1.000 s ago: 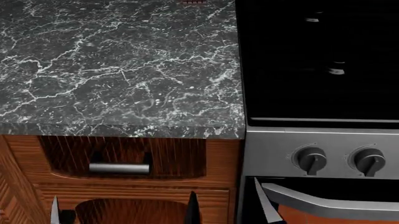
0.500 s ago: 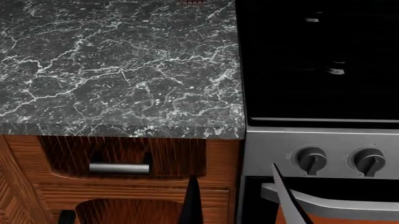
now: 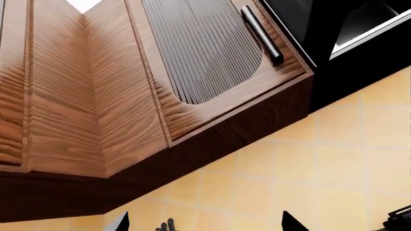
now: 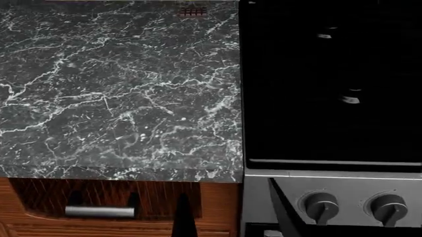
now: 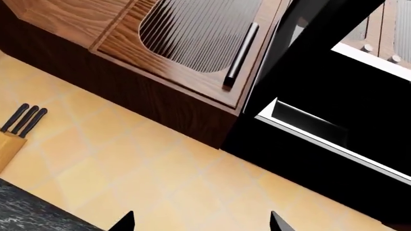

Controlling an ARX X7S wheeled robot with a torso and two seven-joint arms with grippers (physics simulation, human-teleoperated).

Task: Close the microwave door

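Observation:
The microwave (image 5: 321, 159) is a black box set beside the wooden wall cabinets, above the height of both arms. In the right wrist view a black slab, its door (image 5: 321, 33), seems to stand out from its front next to a light-edged opening (image 5: 301, 120). How far it is swung I cannot tell. The left wrist view catches the microwave (image 3: 347, 57) at one corner. My left gripper (image 3: 207, 222) and right gripper (image 5: 200, 222) are both open, hold nothing, and are well below the microwave. The head view does not show it.
A marble counter (image 4: 118, 89) lies beside the black stove (image 4: 329, 79) with two knobs (image 4: 321, 206). Two dark fingers (image 4: 183, 219) poke up at the head view's bottom edge. A knife block (image 5: 13, 139) stands against the tiled wall. A cabinet handle (image 5: 239, 55) is near the microwave.
The head view has shifted upward, so the counter's front edge and the stove knobs sit lower in frame. The two dark fingers have slid a little to the left.

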